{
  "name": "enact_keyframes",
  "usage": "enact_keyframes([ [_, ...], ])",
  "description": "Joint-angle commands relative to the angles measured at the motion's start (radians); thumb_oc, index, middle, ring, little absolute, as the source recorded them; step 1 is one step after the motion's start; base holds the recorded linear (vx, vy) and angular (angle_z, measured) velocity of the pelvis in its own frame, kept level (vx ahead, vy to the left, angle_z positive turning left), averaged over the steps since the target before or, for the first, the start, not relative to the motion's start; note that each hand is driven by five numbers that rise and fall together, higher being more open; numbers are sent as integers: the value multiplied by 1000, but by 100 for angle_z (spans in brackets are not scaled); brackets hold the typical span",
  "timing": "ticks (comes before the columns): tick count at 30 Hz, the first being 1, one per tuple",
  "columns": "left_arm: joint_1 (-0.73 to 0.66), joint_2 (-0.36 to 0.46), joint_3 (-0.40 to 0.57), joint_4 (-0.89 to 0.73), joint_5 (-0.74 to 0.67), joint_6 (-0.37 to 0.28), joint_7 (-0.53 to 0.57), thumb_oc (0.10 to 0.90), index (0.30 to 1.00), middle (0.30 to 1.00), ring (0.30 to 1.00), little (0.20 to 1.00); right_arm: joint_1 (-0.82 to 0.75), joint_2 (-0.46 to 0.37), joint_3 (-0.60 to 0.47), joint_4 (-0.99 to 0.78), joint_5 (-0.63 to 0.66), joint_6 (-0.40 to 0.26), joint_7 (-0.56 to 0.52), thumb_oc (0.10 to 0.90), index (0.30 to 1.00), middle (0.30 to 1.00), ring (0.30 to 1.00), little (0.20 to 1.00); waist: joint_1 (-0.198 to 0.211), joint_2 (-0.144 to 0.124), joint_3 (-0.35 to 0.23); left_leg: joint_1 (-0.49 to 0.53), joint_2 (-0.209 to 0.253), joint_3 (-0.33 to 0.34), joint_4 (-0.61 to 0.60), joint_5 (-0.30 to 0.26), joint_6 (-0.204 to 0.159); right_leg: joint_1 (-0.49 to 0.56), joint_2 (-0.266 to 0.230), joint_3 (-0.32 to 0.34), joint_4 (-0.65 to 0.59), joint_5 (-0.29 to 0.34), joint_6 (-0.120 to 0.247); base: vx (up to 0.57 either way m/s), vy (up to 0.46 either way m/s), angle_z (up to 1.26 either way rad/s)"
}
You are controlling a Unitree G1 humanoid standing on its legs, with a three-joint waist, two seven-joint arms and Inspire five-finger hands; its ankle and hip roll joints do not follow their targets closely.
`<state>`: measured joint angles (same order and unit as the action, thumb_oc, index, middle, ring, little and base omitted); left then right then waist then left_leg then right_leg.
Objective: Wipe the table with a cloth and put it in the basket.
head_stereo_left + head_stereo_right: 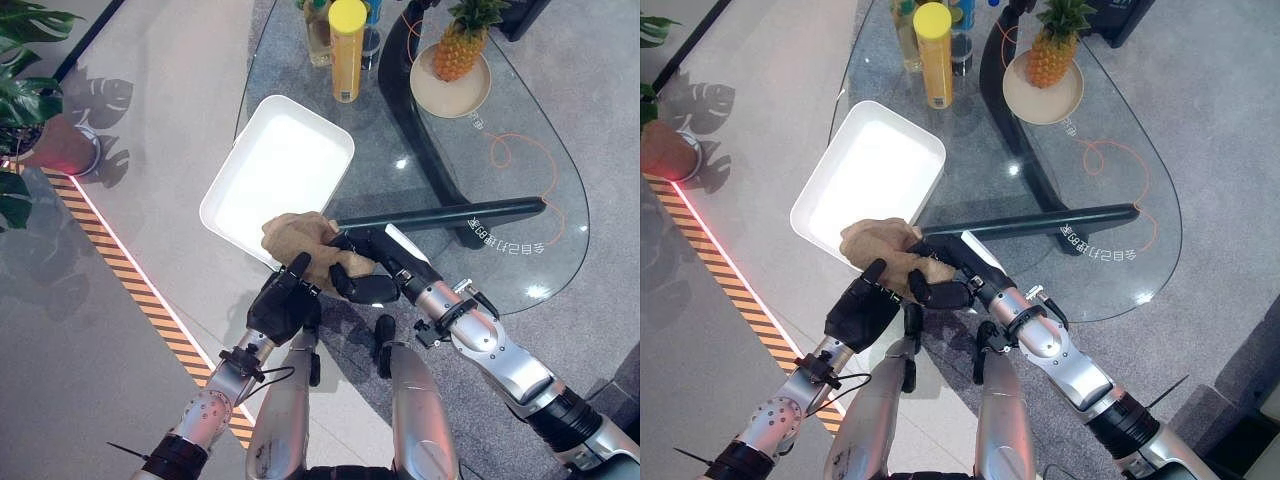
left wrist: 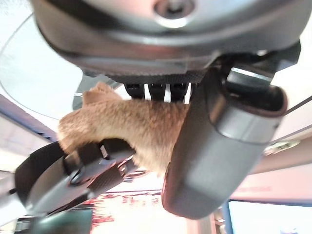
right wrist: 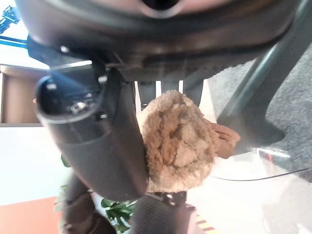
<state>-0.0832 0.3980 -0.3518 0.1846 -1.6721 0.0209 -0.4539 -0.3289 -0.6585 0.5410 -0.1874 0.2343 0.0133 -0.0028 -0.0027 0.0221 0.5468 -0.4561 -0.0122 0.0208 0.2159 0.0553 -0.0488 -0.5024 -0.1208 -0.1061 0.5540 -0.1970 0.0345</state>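
— What's in the containers?

— I see the white tray [image 1: 270, 170] with only a corner of the tan cloth [image 1: 300, 240] lapping over its near rim. A plate [image 1: 450, 95] carries a pineapple [image 1: 462, 40].

— Your hands?

— My right hand [image 1: 365, 265] is clenched on the cloth; my left hand [image 1: 282, 305], still open, is closing on its near edge. The cloth's underside is hidden from me.

— Surface?

— A glass table [image 1: 520, 170] over grey floor [image 1: 150, 110], with a yellow bottle [image 1: 347, 45] near the far edge.
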Motion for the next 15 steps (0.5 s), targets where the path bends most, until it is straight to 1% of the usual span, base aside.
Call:
enact_keyframes([
  [1,-58,-39,23,-222,-80,-3,-185,100,300,300,300,200,-18,23,36,-108,-14,-50,34,100,300,300,300,200,-11,-43,-27,-66,-82,16,214,-105,66,103,77,74,-310,191,4,0,0,0],
  [9,-61,-48,27,-215,-83,2,-181,100,300,300,300,200,-16,28,23,-102,-13,-56,29,100,300,300,300,200,-12,-48,-27,-61,-82,17,213,-109,67,110,76,77,-319,194,8,0,0,0],
  [15,-63,-52,29,-216,-79,2,-171,100,300,300,300,200,-15,31,15,-109,-15,-49,22,100,300,300,300,200,-12,-50,-27,-56,-80,18,211,-111,67,120,76,78,-328,196,9,0,0,0],
])
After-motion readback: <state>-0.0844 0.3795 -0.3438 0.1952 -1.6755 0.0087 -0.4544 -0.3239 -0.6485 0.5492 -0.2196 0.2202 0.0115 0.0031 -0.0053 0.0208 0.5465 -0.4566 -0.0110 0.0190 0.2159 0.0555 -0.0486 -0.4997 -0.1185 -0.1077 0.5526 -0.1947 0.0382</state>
